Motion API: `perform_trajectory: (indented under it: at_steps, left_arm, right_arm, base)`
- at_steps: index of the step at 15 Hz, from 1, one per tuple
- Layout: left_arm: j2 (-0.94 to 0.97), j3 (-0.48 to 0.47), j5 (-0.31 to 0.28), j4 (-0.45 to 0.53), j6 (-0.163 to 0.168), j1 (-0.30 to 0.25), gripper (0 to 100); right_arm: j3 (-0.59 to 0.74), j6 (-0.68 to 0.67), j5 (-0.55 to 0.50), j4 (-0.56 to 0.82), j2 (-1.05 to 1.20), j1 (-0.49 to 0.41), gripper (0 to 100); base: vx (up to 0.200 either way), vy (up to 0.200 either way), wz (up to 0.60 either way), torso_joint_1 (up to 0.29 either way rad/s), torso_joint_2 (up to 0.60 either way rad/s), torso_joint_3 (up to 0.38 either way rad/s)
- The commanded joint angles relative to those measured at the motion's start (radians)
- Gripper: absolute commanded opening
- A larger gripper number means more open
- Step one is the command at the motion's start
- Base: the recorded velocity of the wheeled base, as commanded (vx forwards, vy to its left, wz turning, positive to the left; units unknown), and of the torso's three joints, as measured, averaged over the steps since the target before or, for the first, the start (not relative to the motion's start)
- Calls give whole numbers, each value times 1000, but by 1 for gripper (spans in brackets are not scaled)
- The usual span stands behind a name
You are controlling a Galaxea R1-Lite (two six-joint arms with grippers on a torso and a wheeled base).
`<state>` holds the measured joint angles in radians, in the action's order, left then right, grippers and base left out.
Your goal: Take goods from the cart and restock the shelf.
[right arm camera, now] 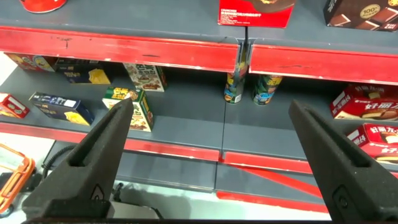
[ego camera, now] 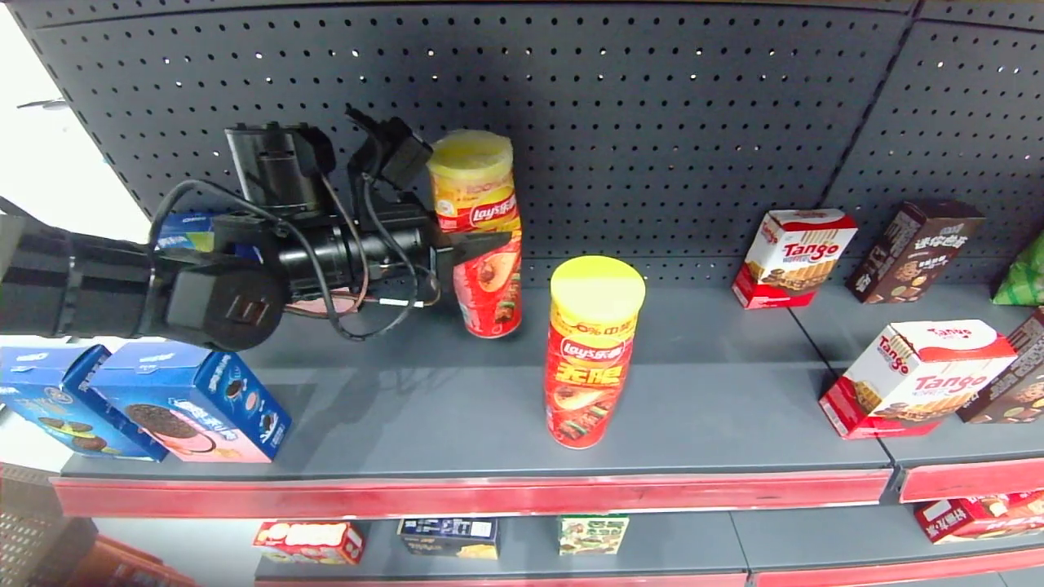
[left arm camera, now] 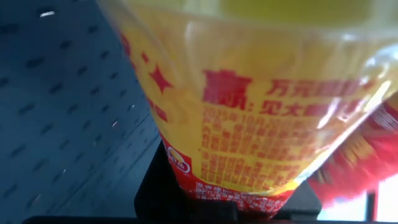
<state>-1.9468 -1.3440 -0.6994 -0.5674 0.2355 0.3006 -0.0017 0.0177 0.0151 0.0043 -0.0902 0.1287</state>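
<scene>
The left gripper (ego camera: 483,246) has its fingers pinching a tall chip can (ego camera: 479,196) around its middle, at the back of the upper shelf (ego camera: 424,408). The yellow lid is up and the tube leans slightly. In the left wrist view the can's printed wall (left arm camera: 261,124) sits close against the camera, with the pegboard (left arm camera: 56,93) just beside it. Whether the can's base already touches the shelf or hangs just above it cannot be told from here. The step in hand looks like the placing itself, so the can should move on to the right, behind the other can, then come down straight until the base sits flat. Any lean should be corrected before the fingers part, since a tall narrow tube released on a tilt will likely topple. A second chip can (ego camera: 594,350) stands upright nearer the front edge and off to the right, apart from the held one. The fingers should open only as wide as needed, and the arm should draw back along its own line toward the left, so that neither a finger nor the wrist cables brush either can. The blue cookie boxes (ego camera: 192,403) stand near the front edge on the arm's side, so the retreat wants some height. The right gripper (right arm camera: 211,104) hangs with its fingers spread wide and nothing between them, facing the lower shelves (right arm camera: 180,124), free for the next item
</scene>
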Motion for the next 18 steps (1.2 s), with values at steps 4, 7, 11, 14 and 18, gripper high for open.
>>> perform_trajectory:
  at_steps: [4, 7, 11, 14, 18]
  left_arm:
    - [-165, -144, -5, -19, 1, 26, 0]
    - [-227, -219, -11, -45, -1, 28, 0]
    - [-262, -244, -37, -46, 5, 46, 0]
    - [-274, -251, -45, -46, 28, 64, 0]
    - [-294, -248, -49, -45, 56, 72, 0]
  right_arm:
    - [0, 1, 0, 0, -3, 0, 100]
    - [0, 1, 0, 0, -3, 0, 100]
    - [0, 1, 0, 0, -3, 0, 100]
    - [0, 1, 0, -1, -3, 0, 100]
    - [0, 1, 0, 0, -3, 0, 100]
  base:
    - [0, 0, 0, 0, 0, 0]
    - [0, 0, 0, 0, 0, 0]
    - [0, 0, 0, 0, 0, 0]
    - [0, 0, 0, 0, 0, 0]
    - [0, 0, 0, 0, 0, 0]
